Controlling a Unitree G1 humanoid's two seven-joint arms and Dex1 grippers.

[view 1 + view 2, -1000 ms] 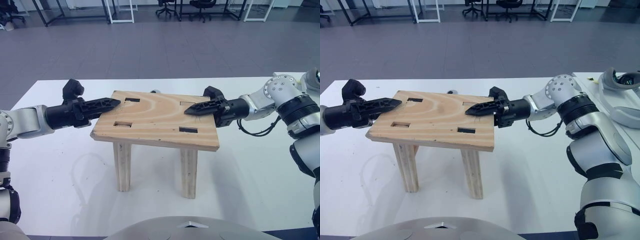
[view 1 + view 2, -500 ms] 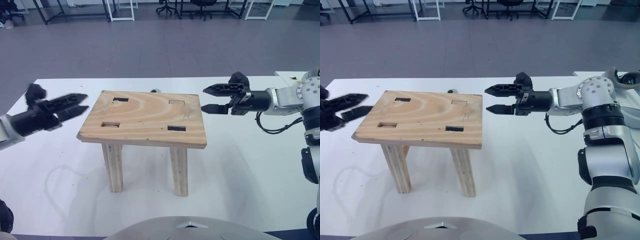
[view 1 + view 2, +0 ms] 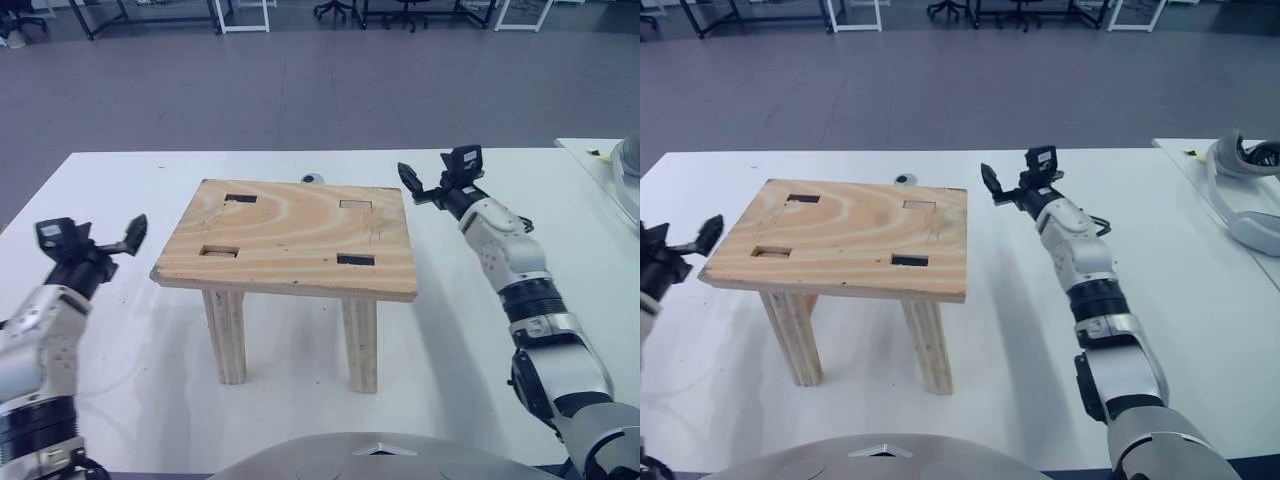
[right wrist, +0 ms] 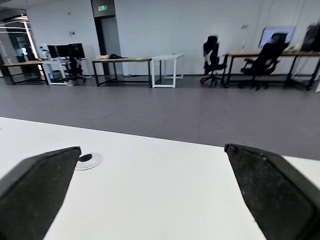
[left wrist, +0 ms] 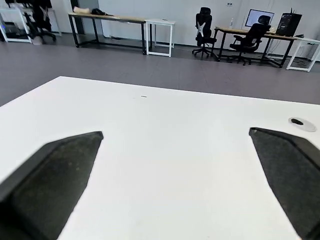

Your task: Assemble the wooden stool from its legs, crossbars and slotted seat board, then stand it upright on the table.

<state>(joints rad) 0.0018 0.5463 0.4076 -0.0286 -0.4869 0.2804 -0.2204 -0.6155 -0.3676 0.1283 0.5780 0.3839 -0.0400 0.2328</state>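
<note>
Jaws withdrawn off stool [image 3: 290, 235]; now open, well apart either side

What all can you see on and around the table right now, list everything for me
Stool: one, pale wood, assembled, upright at mid-table, four slots in the seat.
Table: one, white, under the stool.
Cable grommet: one, round, grey, set in the table behind the stool.
Headset-like device: one, white and grey, far right edge.
Office chairs: at least two, black, at desks in the room behind.
Left gripper: black, open, left of the stool, apart from it.
Right gripper: black, open, off the stool's far right corner, apart from it.
</note>
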